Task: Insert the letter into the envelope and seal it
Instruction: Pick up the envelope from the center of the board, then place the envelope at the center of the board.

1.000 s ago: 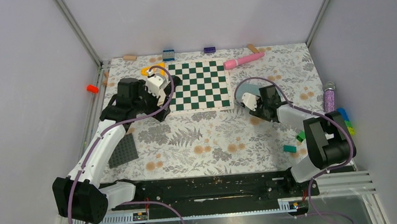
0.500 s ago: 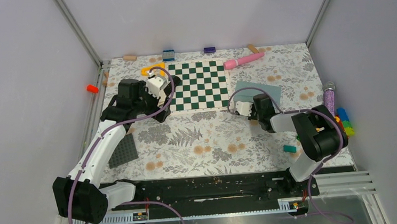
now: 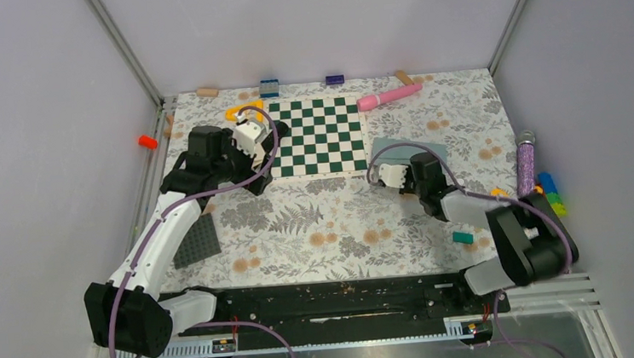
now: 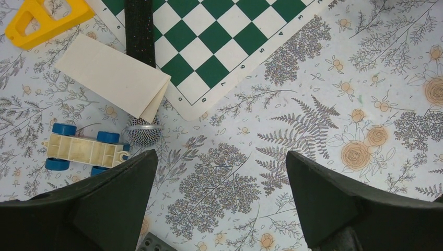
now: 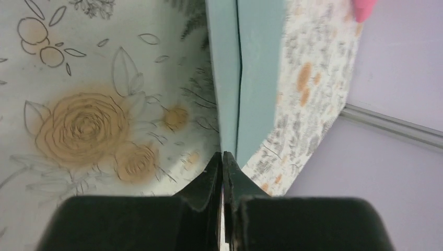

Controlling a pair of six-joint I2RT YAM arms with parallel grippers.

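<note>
Left gripper: fingers wide apart, nothing between them. It hangs over the floral table by the near left corner of the chessboard, looking down.

Letter: folded, cream side up, just off that corner, with one tip at the board's edge. It lies across a microphone. The black handle meets the letter's far edge and the mesh head pokes out at its near edge. My guess is this props one edge off the table, which leaves room for a finger to slide under. A toy car sits near the head and would crowd a low approach.

Right gripper: fingertips pressed together, low, right at the near end of the envelope. The envelope is to the right of the chessboard, its near edge lifted off the table, its flap seam running away from the tips. The wrist view is too close to say whether a sliver of paper is nipped or the tips only touch its edge.

The letter is not yet in. The chessboard lies between the two papers, and each arm is on the side of the paper nearest it. Thin paper may skid rather than lift.
</note>
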